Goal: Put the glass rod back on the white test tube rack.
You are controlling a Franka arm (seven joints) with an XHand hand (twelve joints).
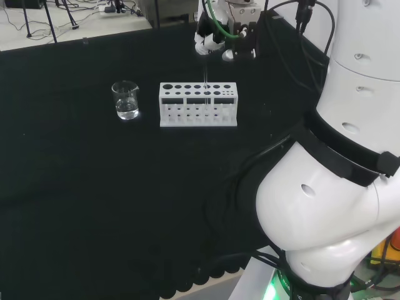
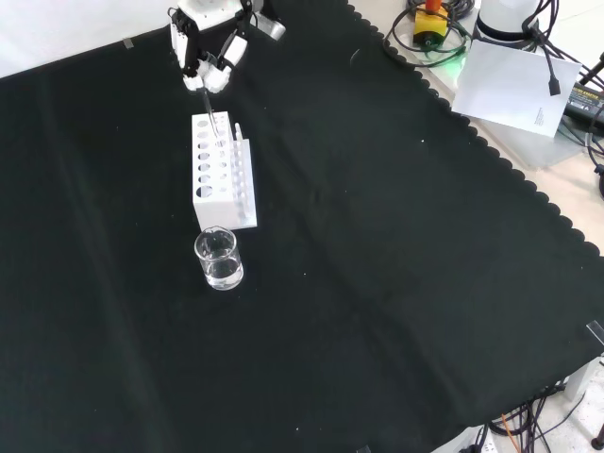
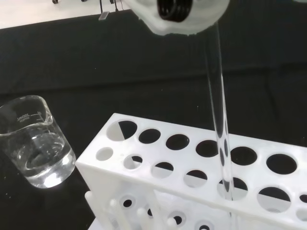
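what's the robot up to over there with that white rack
The hand holds a glass rod by its top, fingers curled around it, above the white test tube rack. The rod's lower end already passes down through one of the rack's holes. A small beaker with clear liquid stands beside the rack, untouched.

beaker [image 1: 126, 100] | clear liquid in the bottom | upright on black cloth [image 1: 94, 187]

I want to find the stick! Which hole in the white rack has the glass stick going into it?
The glass rod enters a hole in the white rack's front row, nearer the end away from the beaker. The other holes look empty.
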